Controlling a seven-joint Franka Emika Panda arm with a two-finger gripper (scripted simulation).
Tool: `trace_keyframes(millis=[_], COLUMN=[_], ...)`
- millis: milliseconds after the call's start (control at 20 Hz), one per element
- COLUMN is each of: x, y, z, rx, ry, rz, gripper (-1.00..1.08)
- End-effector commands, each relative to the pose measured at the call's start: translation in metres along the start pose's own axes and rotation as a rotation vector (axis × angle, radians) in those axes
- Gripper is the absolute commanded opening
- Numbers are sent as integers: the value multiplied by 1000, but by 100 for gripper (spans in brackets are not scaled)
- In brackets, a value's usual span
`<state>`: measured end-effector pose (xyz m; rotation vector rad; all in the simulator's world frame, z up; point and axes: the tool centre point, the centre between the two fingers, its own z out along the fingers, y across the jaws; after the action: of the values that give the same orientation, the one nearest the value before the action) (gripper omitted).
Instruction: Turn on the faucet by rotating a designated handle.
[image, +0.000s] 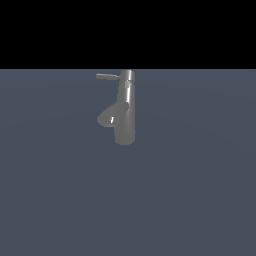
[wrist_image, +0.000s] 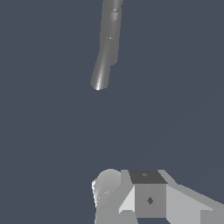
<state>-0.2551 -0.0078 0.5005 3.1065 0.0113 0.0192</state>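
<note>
The faucet (image: 125, 112) stands upright on the dark grey floor, a glossy grey column with a stubby spout (image: 107, 117) branching toward the exterior view's left. The handle (image: 107, 76) is a thin rod sticking out from the top cap, also toward the exterior view's left. In the wrist view the faucet (wrist_image: 106, 48) shows as a long slanted grey cylinder, and I cannot pick out the handle there. Gripper fingers show at the wrist view's bottom edge, and nothing touches the faucet.
Flat dark grey floor (image: 190, 190) surrounds the faucet on all sides. A pale grey blocky shape with a rounded part (wrist_image: 144, 197) lies at the wrist view's edge; it looks like a part of the gripper.
</note>
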Motion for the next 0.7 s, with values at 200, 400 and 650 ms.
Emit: trace_keyframes(millis=[200, 400, 650], x=[2, 7, 7], y=[3, 9, 9], z=[2, 7, 7], rx=[0, -1, -1], ry=[-2, -6, -6], rz=[16, 49, 51], gripper=[-100, -100, -100])
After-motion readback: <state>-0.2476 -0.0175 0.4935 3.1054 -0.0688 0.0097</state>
